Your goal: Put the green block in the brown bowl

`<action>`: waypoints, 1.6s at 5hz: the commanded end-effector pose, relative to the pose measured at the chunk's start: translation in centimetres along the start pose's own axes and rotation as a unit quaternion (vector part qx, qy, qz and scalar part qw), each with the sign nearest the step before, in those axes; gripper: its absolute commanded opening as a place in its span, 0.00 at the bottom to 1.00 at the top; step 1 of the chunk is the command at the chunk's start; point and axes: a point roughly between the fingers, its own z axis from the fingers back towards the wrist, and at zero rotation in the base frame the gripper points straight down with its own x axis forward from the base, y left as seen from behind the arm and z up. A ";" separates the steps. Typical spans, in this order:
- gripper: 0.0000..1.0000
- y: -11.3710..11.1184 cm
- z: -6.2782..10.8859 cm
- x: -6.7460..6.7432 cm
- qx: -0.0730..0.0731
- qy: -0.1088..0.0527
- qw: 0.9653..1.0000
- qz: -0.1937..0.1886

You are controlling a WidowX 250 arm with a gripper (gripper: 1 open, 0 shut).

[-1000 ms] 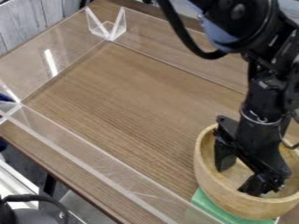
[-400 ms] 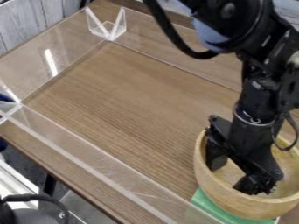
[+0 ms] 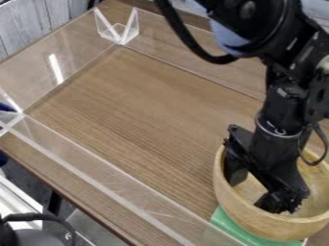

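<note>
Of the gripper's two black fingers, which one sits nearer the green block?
The lower finger, low in the bowl; the other sits further up, by the rim's far side, away from the block.

The green block [image 3: 233, 230] is mostly hidden under the bowl [image 3: 267, 223], whose right side the picture's edge cuts off

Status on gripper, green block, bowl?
Black gripper open, inside round tan wooden bowl. Mint-green flat block outside, at bowl's base, partly hidden. Bowl overlaps block.
</note>
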 end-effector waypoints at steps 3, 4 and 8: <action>1.00 -0.1 2.4 1.0 0.006 -0.056 0.998 -0.004; 1.00 -0.1 2.6 1.1 0.006 -0.063 0.998 -0.004; 1.00 1.0 4.2 1.2 0.003 -0.085 0.996 0.003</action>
